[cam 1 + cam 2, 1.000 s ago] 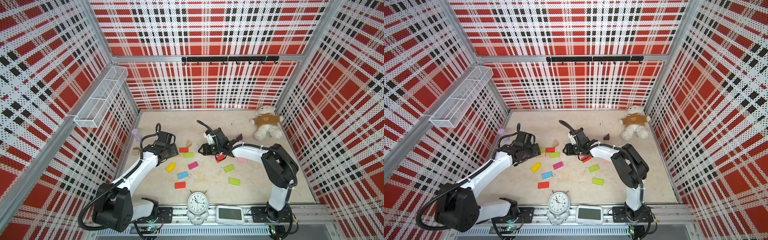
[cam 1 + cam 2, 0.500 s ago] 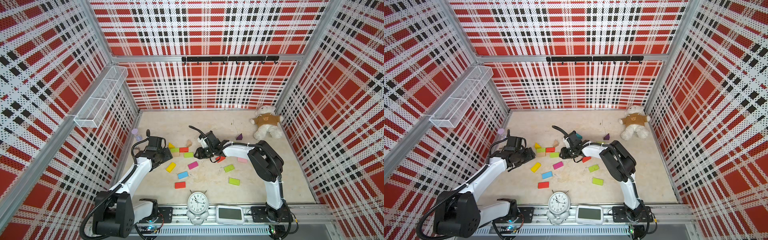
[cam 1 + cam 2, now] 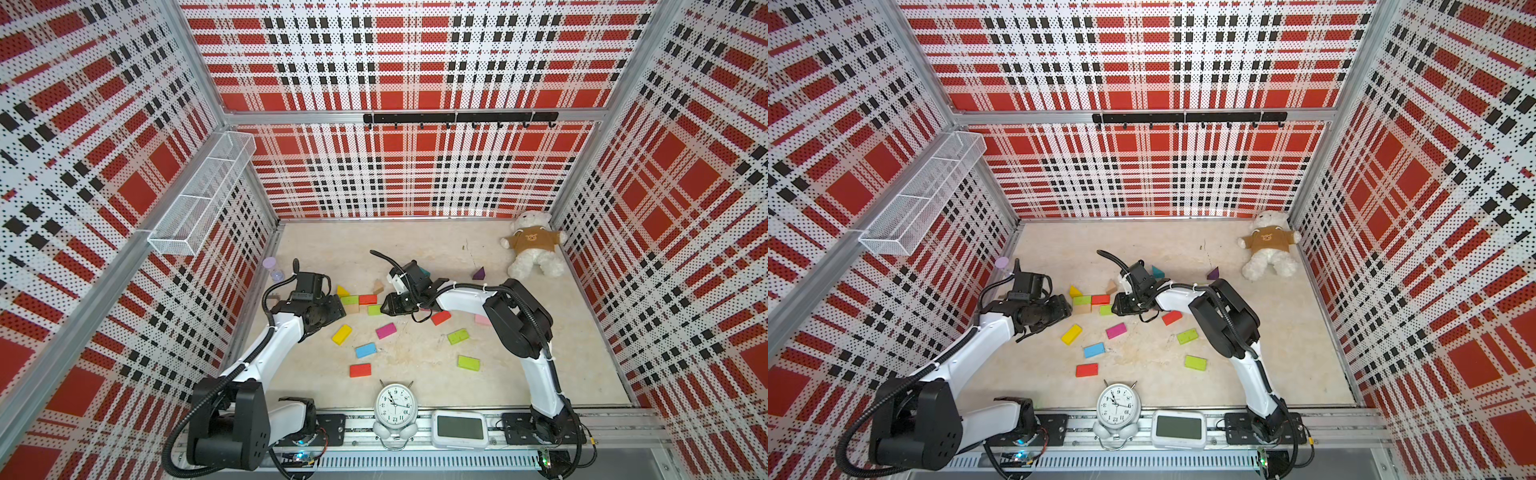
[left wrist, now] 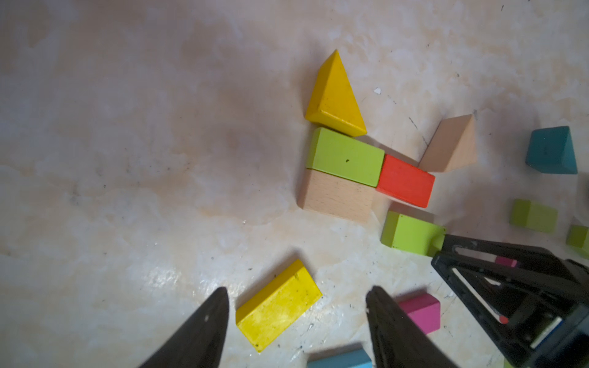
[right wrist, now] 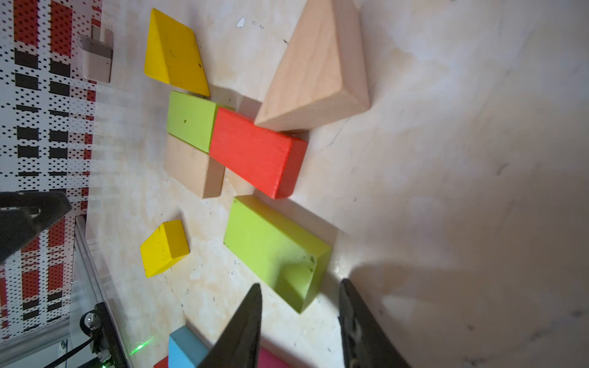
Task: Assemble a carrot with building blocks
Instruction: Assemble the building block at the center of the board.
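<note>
Behind right tool [image 4: 439, 253], end of lime block [image 4: 411, 234] (partly hidden)

Matt painted wooden blocks [image 4: 345, 156] on a glossy, perhaps laminate tabletop [image 4: 127, 127].

The only readable marks are the black hour numerals on the white dial of the alarm clock [image 3: 394, 405], which stands at the bottom centre of the frame in both top views. The clock [image 3: 1116, 402] faces away from the camera's upright, so its dial reads upside down. The 12 sits nearest the lower edge, 8 and 9 are on the right, and the remaining numerals are too small to tell.
</note>
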{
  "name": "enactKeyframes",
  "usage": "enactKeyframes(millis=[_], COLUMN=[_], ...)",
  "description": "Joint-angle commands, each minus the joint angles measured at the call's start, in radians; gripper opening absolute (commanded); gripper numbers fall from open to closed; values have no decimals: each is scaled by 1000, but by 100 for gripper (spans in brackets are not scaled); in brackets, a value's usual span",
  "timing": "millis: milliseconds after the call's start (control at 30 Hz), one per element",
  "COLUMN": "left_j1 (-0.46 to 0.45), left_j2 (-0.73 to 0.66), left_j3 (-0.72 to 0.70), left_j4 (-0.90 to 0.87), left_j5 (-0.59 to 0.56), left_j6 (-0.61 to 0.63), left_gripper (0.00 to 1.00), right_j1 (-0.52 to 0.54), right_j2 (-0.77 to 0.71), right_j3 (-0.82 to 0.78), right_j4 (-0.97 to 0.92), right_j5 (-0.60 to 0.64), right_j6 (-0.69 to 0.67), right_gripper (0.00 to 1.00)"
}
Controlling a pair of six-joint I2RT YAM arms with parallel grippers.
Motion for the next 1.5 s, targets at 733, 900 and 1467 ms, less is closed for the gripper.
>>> enactKeyframes(millis=[733,900,1467], left_j1=[9,9,-2], left_j2=[36,38,-10], left_j3=[-5,-5,-15], left_j4=[30,31,30], left_j5=[37,39,15], left_j6=[15,14,4], left_gripper=[71,71,71], right_j1=[23,22,27], right_j2=[94,98,-55], right_j3=[122,133,40], right_j4=[43,45,39], right_j5=[-45,-48,-3], right_j6=[56,59,28], right_gripper=[40,40,42])
